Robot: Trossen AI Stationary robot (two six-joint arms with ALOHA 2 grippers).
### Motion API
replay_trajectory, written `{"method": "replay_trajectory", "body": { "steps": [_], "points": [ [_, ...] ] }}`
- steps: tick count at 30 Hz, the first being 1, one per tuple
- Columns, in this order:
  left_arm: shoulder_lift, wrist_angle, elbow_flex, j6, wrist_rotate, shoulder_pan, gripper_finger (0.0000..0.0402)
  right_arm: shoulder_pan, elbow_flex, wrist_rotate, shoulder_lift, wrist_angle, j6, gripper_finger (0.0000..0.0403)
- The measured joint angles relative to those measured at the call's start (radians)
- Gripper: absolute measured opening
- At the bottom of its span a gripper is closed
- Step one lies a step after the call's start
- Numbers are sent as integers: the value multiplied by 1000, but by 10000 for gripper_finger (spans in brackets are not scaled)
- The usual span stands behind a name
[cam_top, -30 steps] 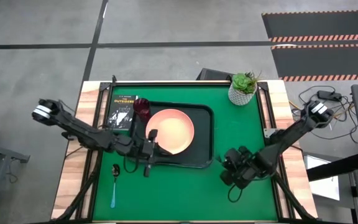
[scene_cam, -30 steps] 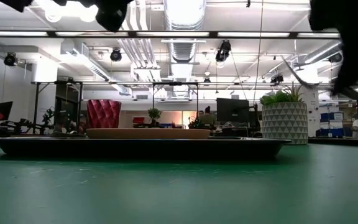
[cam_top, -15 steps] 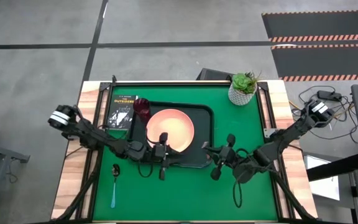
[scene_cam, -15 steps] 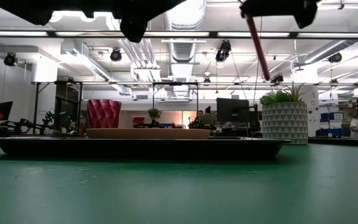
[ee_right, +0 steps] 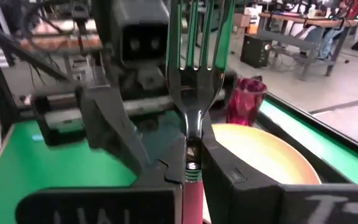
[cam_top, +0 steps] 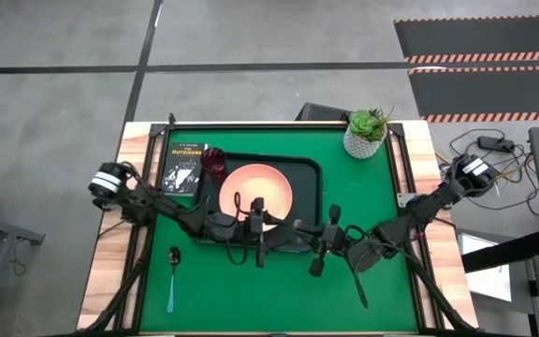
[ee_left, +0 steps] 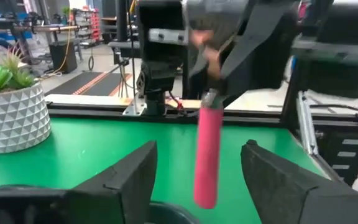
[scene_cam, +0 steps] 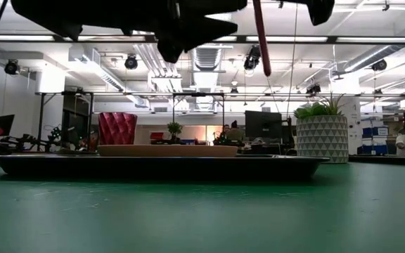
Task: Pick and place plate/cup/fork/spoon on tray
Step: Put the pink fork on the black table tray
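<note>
Since the frame half a second back, both arms have closed in toward the table's middle: the right claw [cam_top: 324, 245] has moved left to the tray's front-right corner, and the left claw [cam_top: 258, 229] has shifted right, now over the plate's front edge. Plate, cup and spoon haven't moved.

Right claw is clamped on the fork [ee_right: 192, 74], gripping at the neck where the silver tines meet the pink-red handle [ee_left: 206, 155]. Handle is a smooth matte cylinder and hangs below the claw, clear of the table.

Left claw is spread wide with nothing between its fingers [ee_left: 126, 177]; it faces the fork, close but not touching.

Plate [cam_top: 256, 193] is round, flat, peach-orange and sits inside the black tray [cam_top: 314, 173], a rounded-corner rectangle with a raised rim. Ribbed dark red cup [cam_top: 214, 162] stands in the tray's far-left corner, just beside the plate. Spoon [cam_top: 173, 278], dark bowl and light blue handle, lies on the green table [cam_top: 372, 197] in front of the tray, to the left.
</note>
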Motion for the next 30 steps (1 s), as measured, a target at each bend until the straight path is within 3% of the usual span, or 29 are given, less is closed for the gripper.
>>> {"method": "replay_trajectory", "body": {
  "steps": [10,15,23,30],
  "points": [
    [99,31,71,3,7,4,213,-47,0,1,23,87,-49,18],
    [113,32,81,1,-7,11,157,-51,0,0,23,93,-54,18],
    [106,28,73,-5,-18,18,20,-51,0,-3,24,95,-53,15],
    [105,28,73,-29,10,18,19,-51,0,-5,23,93,-53,20]
  ]
}}
